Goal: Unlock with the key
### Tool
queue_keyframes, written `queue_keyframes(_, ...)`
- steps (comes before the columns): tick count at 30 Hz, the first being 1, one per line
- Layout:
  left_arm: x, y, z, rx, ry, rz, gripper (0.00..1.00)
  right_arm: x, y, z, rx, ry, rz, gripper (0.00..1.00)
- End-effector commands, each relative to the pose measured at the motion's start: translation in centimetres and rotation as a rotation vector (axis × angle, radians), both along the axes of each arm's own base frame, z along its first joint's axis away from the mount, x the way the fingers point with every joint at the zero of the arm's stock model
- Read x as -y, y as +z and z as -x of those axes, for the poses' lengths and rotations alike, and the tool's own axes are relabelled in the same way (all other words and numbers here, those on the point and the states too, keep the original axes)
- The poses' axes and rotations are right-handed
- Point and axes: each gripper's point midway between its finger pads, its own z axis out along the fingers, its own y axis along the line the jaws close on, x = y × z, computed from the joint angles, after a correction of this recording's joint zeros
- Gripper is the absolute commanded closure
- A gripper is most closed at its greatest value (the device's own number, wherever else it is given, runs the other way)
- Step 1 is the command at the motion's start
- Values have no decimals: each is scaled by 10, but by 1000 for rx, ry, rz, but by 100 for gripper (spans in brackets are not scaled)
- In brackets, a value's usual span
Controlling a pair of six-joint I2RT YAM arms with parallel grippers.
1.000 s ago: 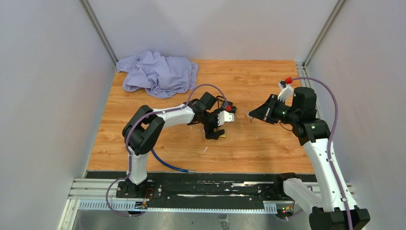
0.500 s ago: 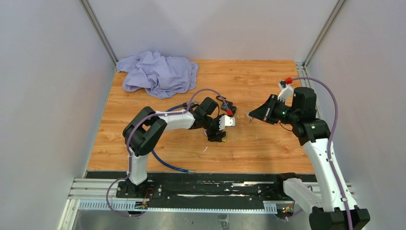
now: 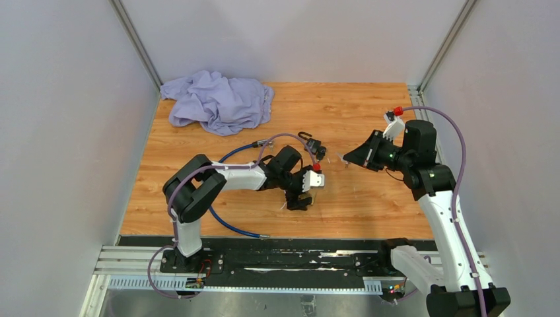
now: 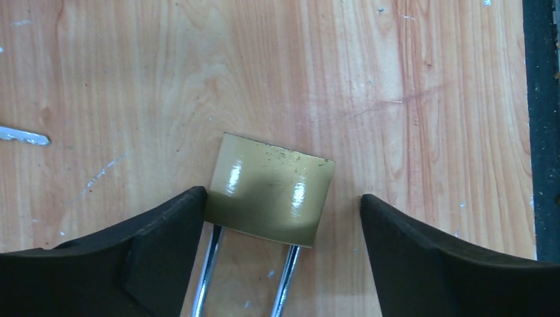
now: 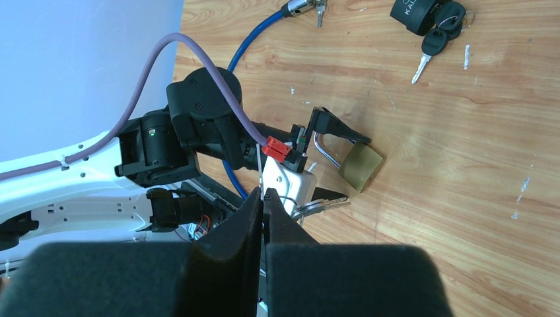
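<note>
A brass padlock [image 4: 271,191] [image 5: 360,166] lies flat on the wooden table, its steel shackle pointing back toward the left wrist. My left gripper [image 4: 280,197] [image 3: 300,197] is open around it. One finger [image 4: 165,238] touches the lock's corner and the other finger [image 4: 422,251] stands apart from it. My right gripper [image 5: 263,195] [image 3: 345,158] hovers to the right above the table, shut on a thin silver key [image 5: 261,165]. A ring with more keys [image 5: 320,206] hangs from it.
A blue cable lock [image 3: 231,224] curves under the left arm. A black lock with a black-headed key [image 5: 429,20] lies beyond the padlock. A purple cloth [image 3: 218,99] is heaped at the back left. The black rail [image 4: 545,132] borders the near edge.
The left arm has drawn its gripper toward the near edge; its jaws narrowed and then widened again around the padlock. The right arm has stayed still.
</note>
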Motion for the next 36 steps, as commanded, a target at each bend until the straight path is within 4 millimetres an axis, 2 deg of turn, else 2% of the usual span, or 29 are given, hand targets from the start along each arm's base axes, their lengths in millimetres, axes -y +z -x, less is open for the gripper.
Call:
queue_keyframes(1,3,0,2,21,7,1,8,3,8,-2,24,-3,2,99)
queue_keyframes(5,7,-8,-3,43,-19,-13,4,4,7,-2,23,-7,6,99)
queue_keyframes(9,3,-19,-4,82,-70,-34,5,5,8,1,27,-4,17,99)
queue_keyframes(13,-1,-29,-3,96,-78,-47,15,6,7,0,25,-1,23,99)
queue_keyframes(18,-1,-30,-2,112,-91,-46,29,5,2,-1,7,0,22,99)
queue_keyframes(24,-6,-30,3,127,-113,-47,26,5,3,-2,12,-1,25,99)
queue_keyframes(27,-13,-32,4,149,-120,-64,13,5,3,-3,8,1,24,100)
queue_keyframes(29,-17,-36,5,149,-116,-76,10,5,2,-3,5,3,24,99)
queue_keyframes(36,-26,-49,16,89,-160,-137,18,3,-2,-1,-21,7,10,99)
